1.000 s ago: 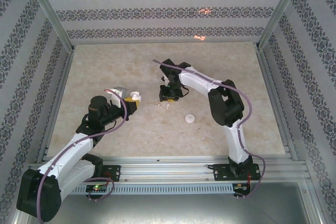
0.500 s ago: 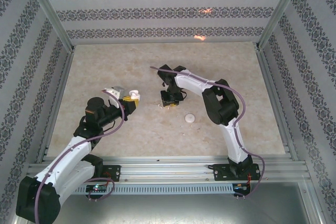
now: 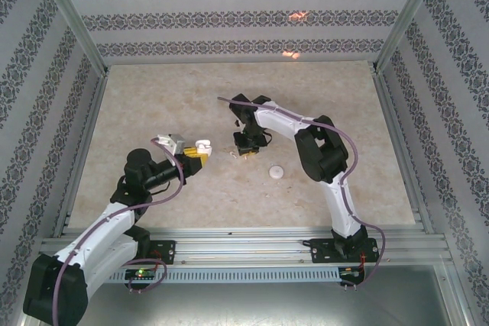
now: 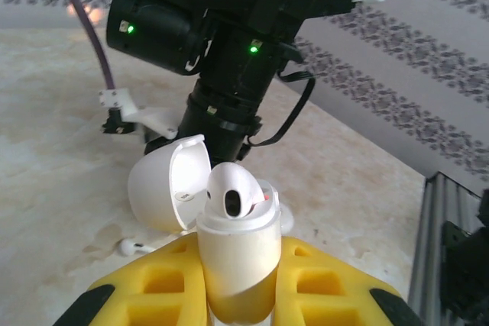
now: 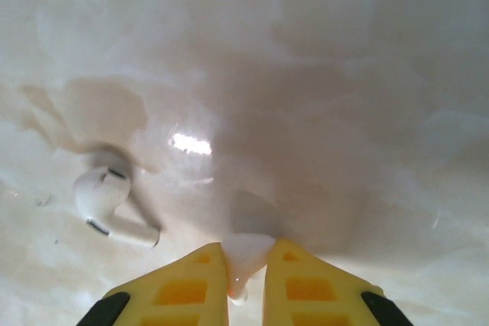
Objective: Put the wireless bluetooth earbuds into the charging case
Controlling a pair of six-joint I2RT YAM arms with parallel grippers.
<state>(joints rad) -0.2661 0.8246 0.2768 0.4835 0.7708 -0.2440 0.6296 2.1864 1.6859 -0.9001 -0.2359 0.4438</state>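
Step in hand: right gripper (image 5: 246,284) is pinching one of the wireless bluetooth earbuds (image 5: 246,256) down at the table (image 5: 344,74), and lift and transfer are judged to come next.
Right claw: the fingers are standing narrow and gripping the tiny white piece, with little of it showing between them.
Left claw: left gripper (image 4: 237,295) is clamping the charging case (image 4: 237,253) by its body, with the lid (image 4: 170,188) swung open.
Case location: it is hanging above the table, left of the right gripper, near but apart, with its mouth facing the right arm.
Seated earbud (image 4: 231,192): this one is sitting in the case already.
Loose earbud (image 5: 114,205): this one is lying on the table just left of the pinched one.
Technique: lifting straight up is advisable, so the loose earbud is not being swept aside. The stem should be pointing into the free socket before release.
Risk: a grip this shallow is likely letting the piece rotate or slip.
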